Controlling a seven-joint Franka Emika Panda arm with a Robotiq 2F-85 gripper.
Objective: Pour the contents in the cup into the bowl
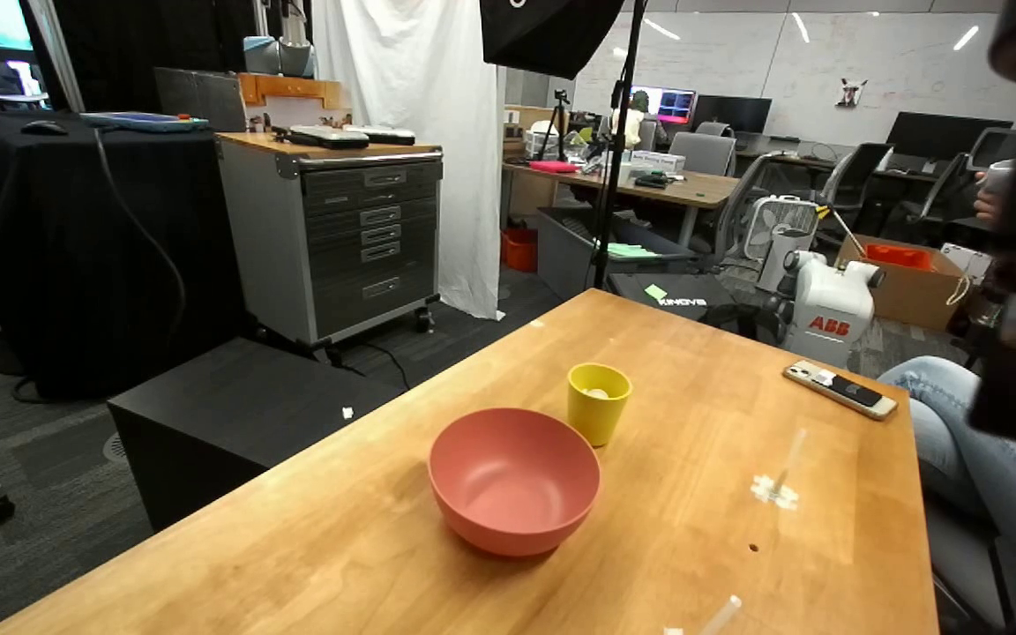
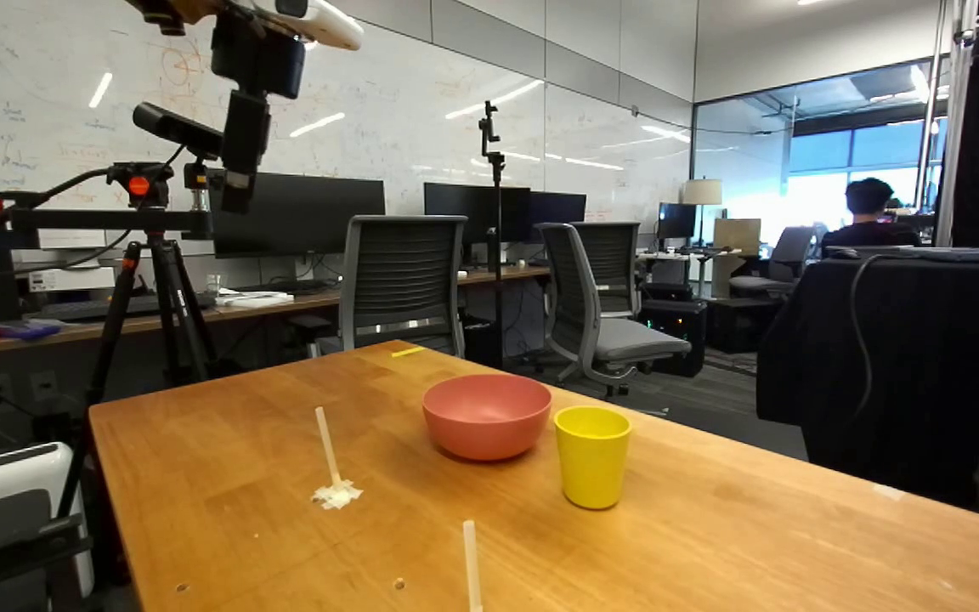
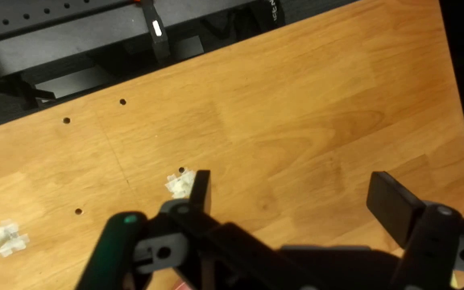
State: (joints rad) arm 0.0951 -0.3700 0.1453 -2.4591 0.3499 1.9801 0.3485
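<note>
Hand (image 3: 290,177) spread wide above the wooden table (image 2: 753,535), chairs (image 2: 404,272) and whiteboard (image 2: 409,102) beyond.

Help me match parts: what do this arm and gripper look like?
The gripper is mostly black, its jaws flat-faced and blocky on dark linkages with grey joint pieces and a green tint on one side. In an exterior view, the cropped arm includes a rounded white part. No cable or legible marking shows on either.

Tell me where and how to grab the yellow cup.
I'd pinch the yellow cup across its mid-height walls, bringing the open tool in level from the side away from the bowl. The cup stands upright, handleless, with white contents inside; the bowl sits close by, likely crowding the facing side.
</note>
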